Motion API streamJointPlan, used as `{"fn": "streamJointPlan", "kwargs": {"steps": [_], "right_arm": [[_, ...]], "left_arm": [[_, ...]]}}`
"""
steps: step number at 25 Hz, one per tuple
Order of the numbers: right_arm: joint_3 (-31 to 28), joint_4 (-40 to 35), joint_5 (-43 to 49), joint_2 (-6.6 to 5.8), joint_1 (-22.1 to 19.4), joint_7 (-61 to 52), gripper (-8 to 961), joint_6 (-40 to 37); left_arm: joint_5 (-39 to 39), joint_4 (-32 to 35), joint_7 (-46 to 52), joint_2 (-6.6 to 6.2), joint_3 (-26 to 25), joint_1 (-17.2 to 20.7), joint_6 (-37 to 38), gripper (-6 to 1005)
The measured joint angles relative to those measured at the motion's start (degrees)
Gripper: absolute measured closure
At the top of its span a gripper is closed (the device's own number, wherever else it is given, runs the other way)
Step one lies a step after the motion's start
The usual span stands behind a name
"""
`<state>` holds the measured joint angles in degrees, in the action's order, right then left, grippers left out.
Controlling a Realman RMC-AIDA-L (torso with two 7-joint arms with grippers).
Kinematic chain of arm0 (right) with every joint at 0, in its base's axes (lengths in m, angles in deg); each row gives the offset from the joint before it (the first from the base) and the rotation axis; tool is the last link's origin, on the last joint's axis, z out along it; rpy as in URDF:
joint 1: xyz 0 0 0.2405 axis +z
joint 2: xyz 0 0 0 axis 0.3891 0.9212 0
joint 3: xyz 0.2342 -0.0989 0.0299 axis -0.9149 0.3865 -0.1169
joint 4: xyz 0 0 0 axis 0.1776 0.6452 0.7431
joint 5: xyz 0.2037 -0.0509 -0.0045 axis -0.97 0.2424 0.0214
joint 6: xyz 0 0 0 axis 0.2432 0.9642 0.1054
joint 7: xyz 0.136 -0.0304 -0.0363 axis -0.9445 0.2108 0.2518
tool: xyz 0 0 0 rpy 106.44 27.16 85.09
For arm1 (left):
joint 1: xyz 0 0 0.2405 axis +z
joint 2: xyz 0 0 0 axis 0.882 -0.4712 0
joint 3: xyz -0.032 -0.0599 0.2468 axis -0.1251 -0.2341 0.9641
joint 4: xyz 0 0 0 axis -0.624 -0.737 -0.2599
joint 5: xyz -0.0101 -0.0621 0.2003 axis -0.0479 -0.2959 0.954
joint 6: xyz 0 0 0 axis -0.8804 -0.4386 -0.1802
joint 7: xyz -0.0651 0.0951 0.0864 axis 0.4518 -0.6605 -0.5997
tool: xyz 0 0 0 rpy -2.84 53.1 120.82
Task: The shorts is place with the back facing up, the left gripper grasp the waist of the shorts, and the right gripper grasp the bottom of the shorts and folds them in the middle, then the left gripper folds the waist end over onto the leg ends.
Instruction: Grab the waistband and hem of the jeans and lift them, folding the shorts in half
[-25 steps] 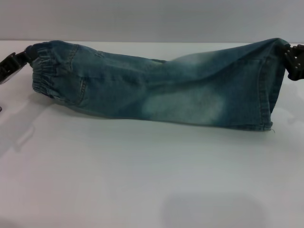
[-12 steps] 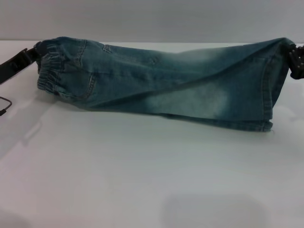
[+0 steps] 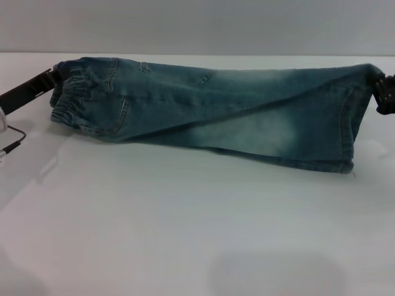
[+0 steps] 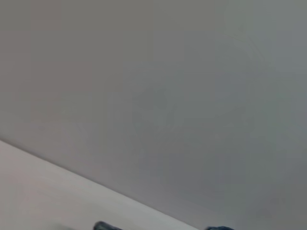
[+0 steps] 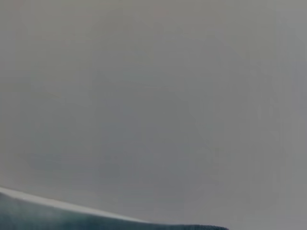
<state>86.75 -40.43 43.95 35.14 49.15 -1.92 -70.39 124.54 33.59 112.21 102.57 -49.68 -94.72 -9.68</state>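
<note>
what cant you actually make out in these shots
- Left end effector: in the head view its tips are buried in the waist of the shorts, so the grip itself is hidden.
- Right end effector: cut off by the head view's right edge at the leg ends.
- Both wrist views: almost all blank wall, with only slivers of denim.
- Embroidery: not visible.

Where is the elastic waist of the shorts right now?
In the head view, the waist is at the shorts' left end, held by the left gripper above the white table.
</note>
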Motion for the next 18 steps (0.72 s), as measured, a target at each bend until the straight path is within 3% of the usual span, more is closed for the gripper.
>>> {"fn": "streamJointPlan", "kwargs": {"steps": [9,18], "right_arm": [[2.3,4.7,0.1,0.00,3.2,4.3,954,6.8],[5.6,5.6,0.1,0.13,3.9,4.4,953,9.6]], "left_arm": [[-0.8,-2.6,-4.4,0.24,0.1,-3.3,-5.1,945],[-2.0,-4.6,-8.7,0.35,0.1,-6.7,-9.2,944]]}}
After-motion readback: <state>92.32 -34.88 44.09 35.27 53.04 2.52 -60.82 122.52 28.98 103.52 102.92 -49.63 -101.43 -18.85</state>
